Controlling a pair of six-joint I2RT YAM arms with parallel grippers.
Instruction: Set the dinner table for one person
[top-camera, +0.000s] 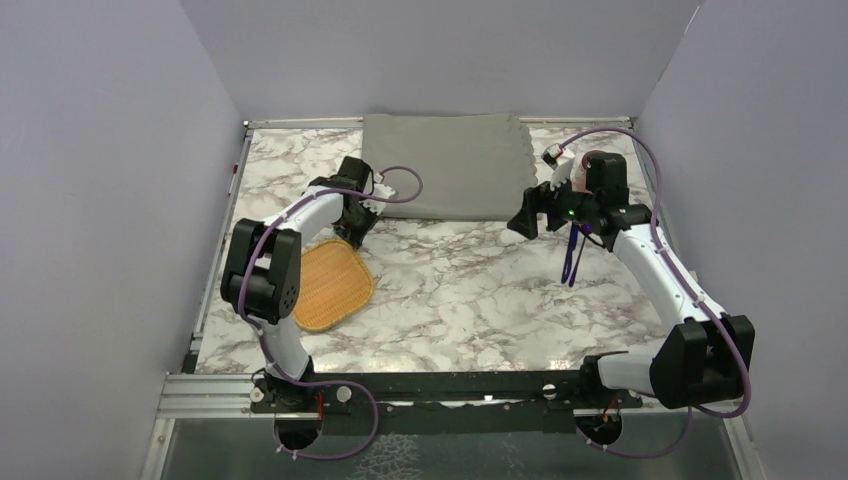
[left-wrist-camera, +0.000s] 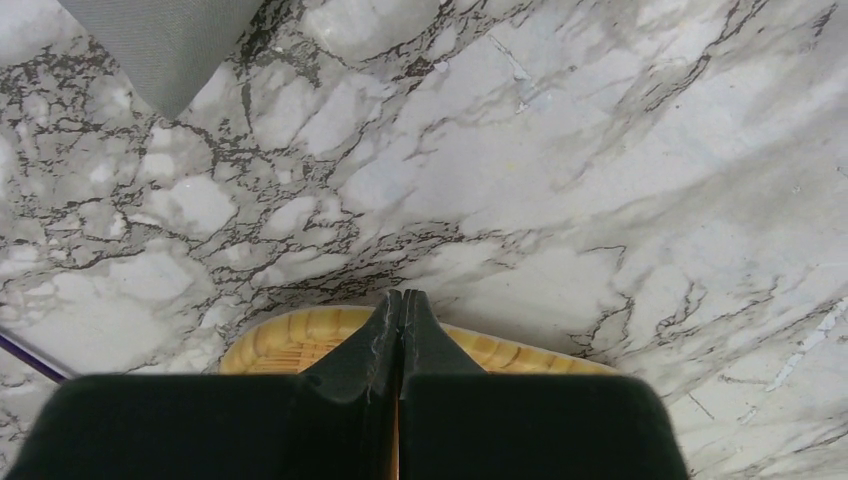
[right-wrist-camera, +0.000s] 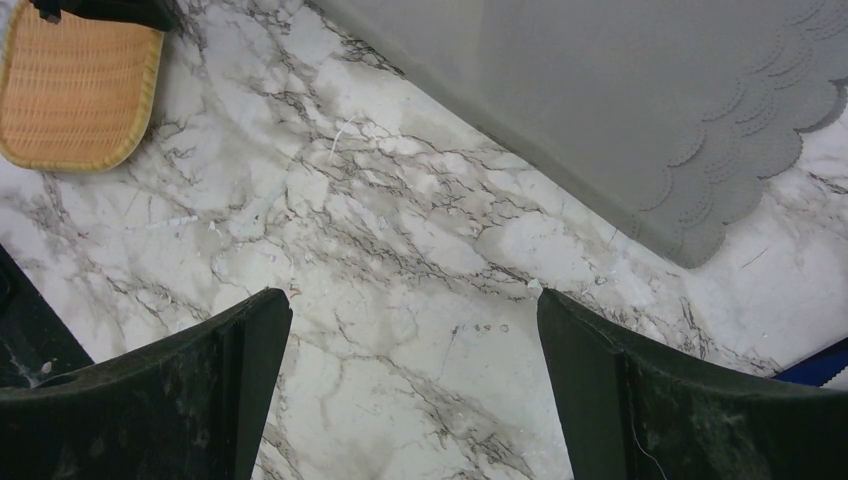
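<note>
The dinner table (top-camera: 470, 290) is a white-and-grey marble top. A grey scalloped placemat (top-camera: 445, 165) lies at its back centre. A woven orange plate (top-camera: 330, 285) lies flat at the left. My left gripper (top-camera: 355, 228) hangs just beyond the plate's far rim (left-wrist-camera: 290, 335); it (left-wrist-camera: 402, 298) is shut, fingers pressed together with nothing between the tips. My right gripper (top-camera: 523, 220) hovers off the placemat's front right corner (right-wrist-camera: 690, 240). It (right-wrist-camera: 412, 300) is open over bare marble with nothing between its fingers.
Purple cutlery (top-camera: 572, 255) lies on the table under the right arm. A pale cup-like object (top-camera: 568, 165) stands behind the right wrist, mostly hidden. Grey walls close in the table on three sides. The placemat's corner (left-wrist-camera: 160, 40) shows at the left wrist view's top left.
</note>
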